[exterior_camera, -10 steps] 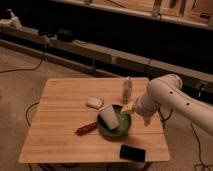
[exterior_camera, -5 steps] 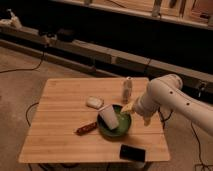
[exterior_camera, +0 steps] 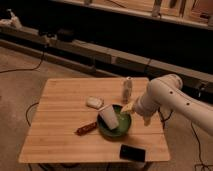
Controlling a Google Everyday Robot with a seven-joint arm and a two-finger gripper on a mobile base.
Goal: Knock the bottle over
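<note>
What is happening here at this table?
A white robot arm reaches over a wooden table. Its gripper is close to a small bottle, which stands upright near the far edge, not yet knocked over. A cup leans in a green bowl beside the gripper.

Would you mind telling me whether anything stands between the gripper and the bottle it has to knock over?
Nothing visible does. The gripper hangs over the far rim of the green bowl, and the bottle stands upright just beyond it. The cup lies in the bowl, off to the side.
</note>
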